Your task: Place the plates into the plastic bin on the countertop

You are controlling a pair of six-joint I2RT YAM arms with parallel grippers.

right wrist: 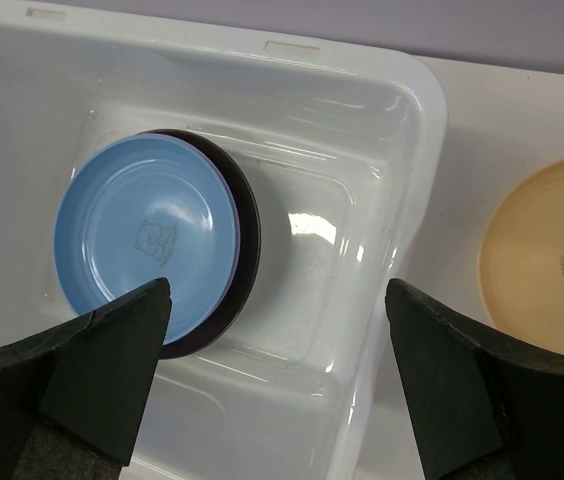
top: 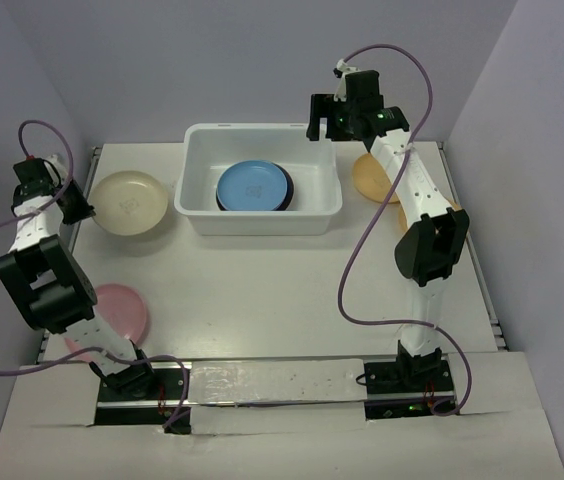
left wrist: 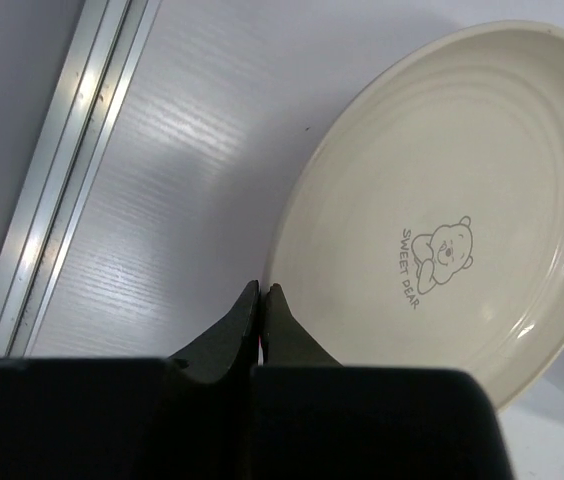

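My L hand [left wrist: 265, 290] is pressed together right at the rim of the cream plate [left wrist: 442, 180], held up off the tabletop [top: 262, 290], left of the bin [right wrist: 432, 110]; the rim's caught. My R hand [right wrist: 277, 290] hangs wide apart over the bin. Inside: blue plate [right wrist: 142, 240] atop a dark plate [right wrist: 249, 240]. Orange plate [right wrist: 552, 260] lies right of it, pink plate [top: 122, 305] front-left.

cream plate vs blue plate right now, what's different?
Colour: the cream plate is off-white, the blue plate light blue.
Place: cream is held above the countertop, left of the plastic bin; blue is inside it, stacked on a dark plate.
Contact: the left claw is shut at the cream plate's rim; the open right claw hangs over the bin, not touching blue.
Both are round, shallow, with a bear print.
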